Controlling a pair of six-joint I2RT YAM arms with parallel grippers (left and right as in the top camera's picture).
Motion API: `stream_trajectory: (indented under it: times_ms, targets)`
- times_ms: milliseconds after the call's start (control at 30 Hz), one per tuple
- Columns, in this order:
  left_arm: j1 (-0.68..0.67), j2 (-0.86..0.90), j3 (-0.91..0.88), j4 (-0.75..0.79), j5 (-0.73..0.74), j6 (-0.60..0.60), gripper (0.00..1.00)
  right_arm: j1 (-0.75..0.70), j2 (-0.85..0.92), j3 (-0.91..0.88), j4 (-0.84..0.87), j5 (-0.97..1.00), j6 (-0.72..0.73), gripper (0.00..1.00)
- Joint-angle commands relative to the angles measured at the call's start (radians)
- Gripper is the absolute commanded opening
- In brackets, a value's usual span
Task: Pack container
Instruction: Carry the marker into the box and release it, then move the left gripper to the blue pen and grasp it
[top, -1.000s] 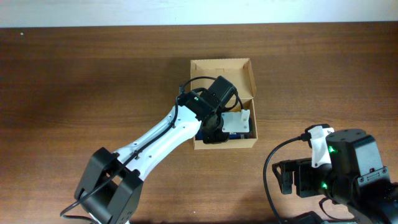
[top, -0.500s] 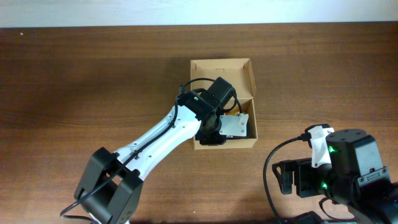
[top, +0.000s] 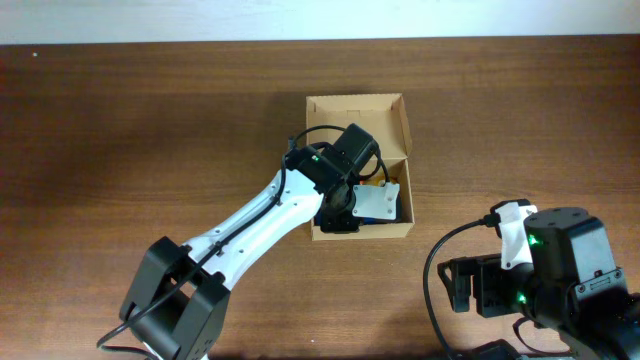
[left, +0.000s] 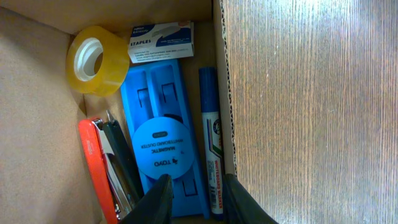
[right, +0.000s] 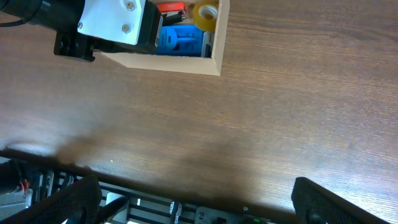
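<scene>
We're looking down into the container (top: 372, 231) now, sitting on the worktop (top: 150, 120) toward the far middle, lid flap (top: 355, 118) thrown back, with the left arm reaching right over it. The left tool (left: 198, 200) hovers above the container, its two fingers (left: 157, 202) a little apart and nothing pinched. The lower end of the blue marker (left: 209, 124) and the edge of the blue duster (left: 163, 134) show in the gap; whether either finger brushes them we cannot tell. Over on the near right, the right tool (right: 196, 202) hovers above bare worktop, well apart from the container, its fingers spread wide (as wide as we could ask) and holding nothing. Count with us inside the container: one roll of yellow tape (left: 98, 60), one box of staples (left: 161, 42), one blue duster, one blue marker, one orange stapler (left: 102, 168). Five items in all.
</scene>
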Motion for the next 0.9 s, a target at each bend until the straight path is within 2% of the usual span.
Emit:
stream_trajectory:
  times_ms: [0, 200, 367, 533, 600, 733, 867]
  targets:
    - [0.011, 0.010, 0.027, -0.003, -0.009, 0.002, 0.25, 0.006, -0.004, 0.010, 0.003, -0.001, -0.004, 0.99]
    - [0.043, -0.026, 0.168, -0.029, -0.064, -0.159, 0.25, 0.006, -0.004, 0.010, 0.003, -0.001, -0.004, 0.99]
    - [0.101, -0.069, 0.247, -0.034, -0.178, -0.428, 0.25, 0.006, -0.004, 0.010, 0.003, -0.001, -0.004, 0.99]
    - [0.201, -0.090, 0.247, -0.043, -0.181, -0.673, 0.25, 0.006, -0.004, 0.010, 0.003, -0.001, -0.004, 0.99]
    - [0.239, -0.090, 0.245, -0.057, -0.181, -0.716, 0.25, 0.006, -0.004, 0.010, 0.003, -0.001, -0.004, 0.99]
    - [0.282, -0.090, 0.219, -0.057, -0.180, -0.722, 0.25, 0.006, -0.004, 0.010, 0.003, -0.001, -0.004, 0.99]
    - [0.320, -0.090, 0.119, 0.042, -0.180, -0.821, 0.25, 0.006, -0.004, 0.010, 0.003, -0.001, -0.004, 0.99]
